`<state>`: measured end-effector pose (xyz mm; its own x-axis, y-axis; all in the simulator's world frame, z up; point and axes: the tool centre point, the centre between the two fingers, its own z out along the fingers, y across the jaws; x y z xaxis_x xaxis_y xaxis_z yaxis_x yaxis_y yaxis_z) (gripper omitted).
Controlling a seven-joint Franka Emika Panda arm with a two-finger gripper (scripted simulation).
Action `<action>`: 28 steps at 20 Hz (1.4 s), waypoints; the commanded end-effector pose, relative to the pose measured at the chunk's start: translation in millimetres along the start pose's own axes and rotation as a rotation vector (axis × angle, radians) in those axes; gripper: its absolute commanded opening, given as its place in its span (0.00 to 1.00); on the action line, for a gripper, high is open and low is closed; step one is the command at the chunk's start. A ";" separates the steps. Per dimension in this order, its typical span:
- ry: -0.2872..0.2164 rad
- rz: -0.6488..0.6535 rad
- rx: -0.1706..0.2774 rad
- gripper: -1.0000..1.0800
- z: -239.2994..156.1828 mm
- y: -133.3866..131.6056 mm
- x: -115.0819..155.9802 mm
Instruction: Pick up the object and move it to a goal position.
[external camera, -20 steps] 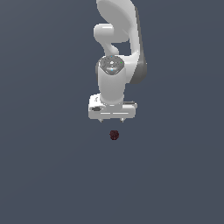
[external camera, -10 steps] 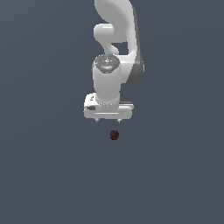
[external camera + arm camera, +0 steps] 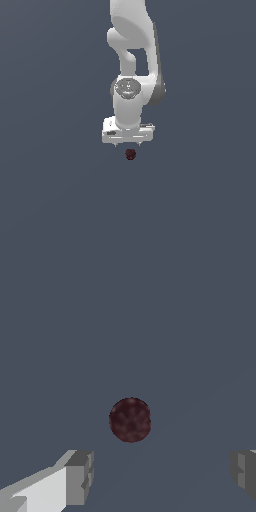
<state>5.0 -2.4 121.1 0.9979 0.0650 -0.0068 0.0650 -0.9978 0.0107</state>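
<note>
The end effector hangs right above the little dark red ball, its fingers wide apart and empty (nothing grabbed yet). Next, I think, it must go down around the ball, then squeeze.

Over the last second the claw has descended toward the maroon ball. One second ago its fingertips stood clearly above the ball; half a second ago the gap was about the same; now the fingertips sit lower but still well above it, not touching. The wrist joint has lowered with it, and the claw body is at about the same place sideways as one second ago. The ball's position shows no change.
</note>
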 end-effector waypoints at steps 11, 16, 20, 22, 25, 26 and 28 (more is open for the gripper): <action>0.005 -0.075 0.010 0.96 41.1 -16.6 0.0; 0.005 -0.076 0.010 0.96 49.8 -16.7 -0.2; 0.006 -0.077 0.010 0.96 68.5 -17.2 -0.6; 0.007 -0.078 0.010 0.96 78.7 -17.5 -0.8; 0.007 -0.078 0.010 0.96 88.6 -17.6 -0.5; 0.007 -0.078 0.010 0.96 90.6 -17.5 -0.2; 0.007 -0.079 0.010 0.96 92.3 -17.7 0.4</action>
<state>2.8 14.0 30.3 0.9897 0.1429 -0.0018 0.1429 -0.9897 -0.0002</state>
